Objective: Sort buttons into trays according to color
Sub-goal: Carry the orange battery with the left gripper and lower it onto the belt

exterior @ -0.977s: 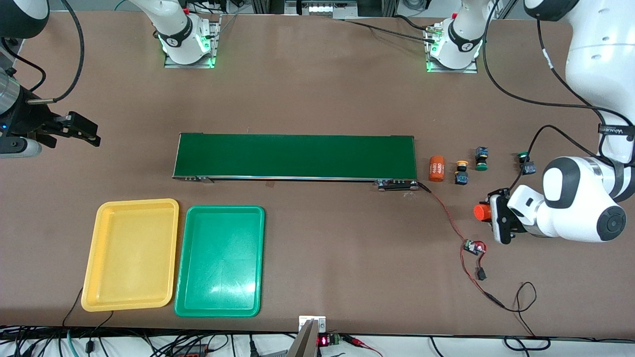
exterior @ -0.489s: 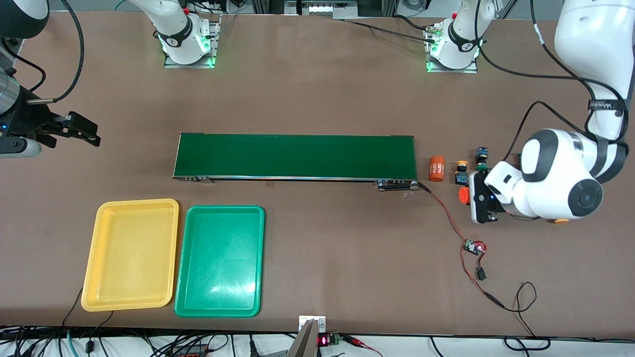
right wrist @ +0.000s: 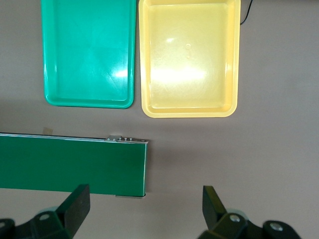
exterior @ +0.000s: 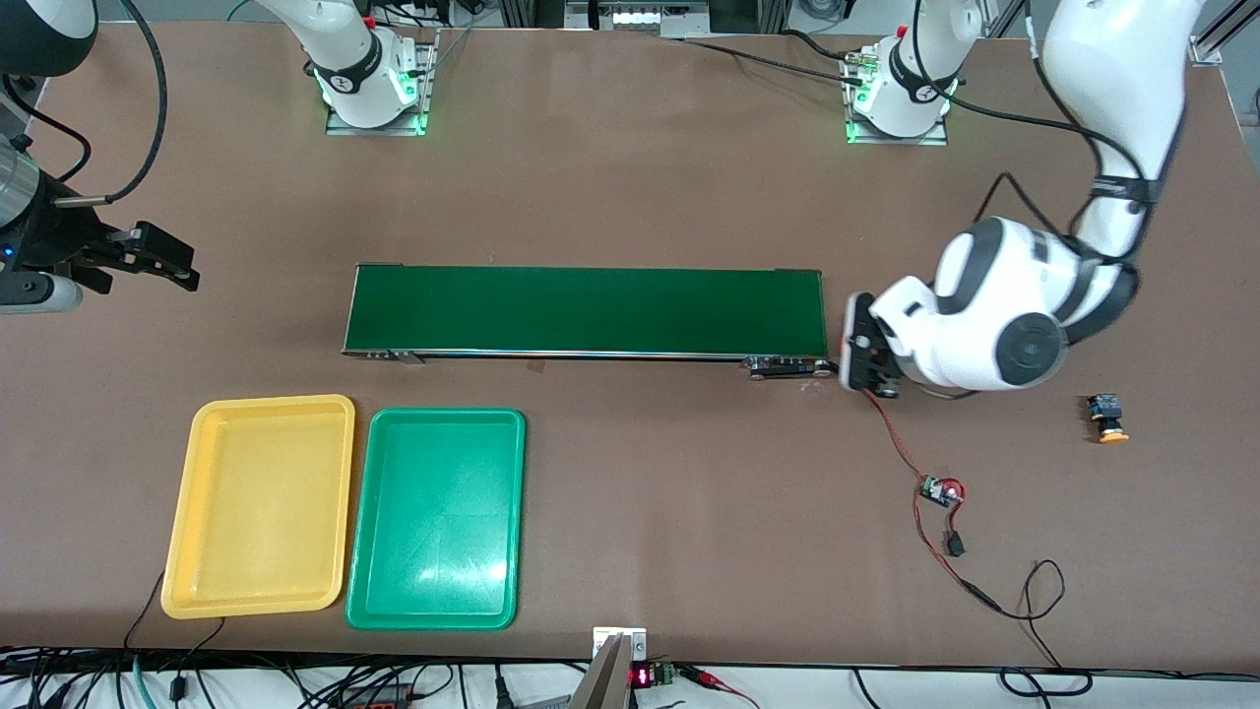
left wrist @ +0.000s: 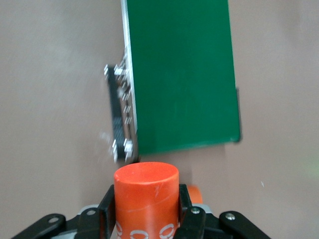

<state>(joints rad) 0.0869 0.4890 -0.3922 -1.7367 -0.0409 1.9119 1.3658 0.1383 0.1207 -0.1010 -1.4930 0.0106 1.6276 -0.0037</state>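
Front view: your left gripper (exterior: 854,356) hangs at the conveyor belt (exterior: 586,310) end nearest the left arm's base, the arm's big white wrist covering the table just past that end
Clutter: red-and-black wire with a small circuit board (exterior: 940,489) runs from that belt end toward the front camera; cables along the table (exterior: 630,177) edge
Belt: long flat dark-green strip, matte, thin metal side rail with small bolts
Left gripper: you have the jaws partly closed round an orange cylinder (left wrist: 146,201), smooth, flat-topped, white print low on its side; black fingers (left wrist: 106,214) press both flanks; a second bit of orange peeks out just beside it, can't tell what
Right gripper: waiting at the right arm's end of the table, black fingers (right wrist: 75,205) spread wide, holding nothing, over the bare table by the belt's other end
Buttons: only one shows, yellow-orange cap button (exterior: 1107,418), blocky dark body, lying on the table toward the left arm's end, well apart from both trays
Trays: yellow tray (exterior: 258,601) and green tray (exterior: 433,615), glossy plastic, rounded corners, side by side, nearer the front camera than the belt, both with nothing in them
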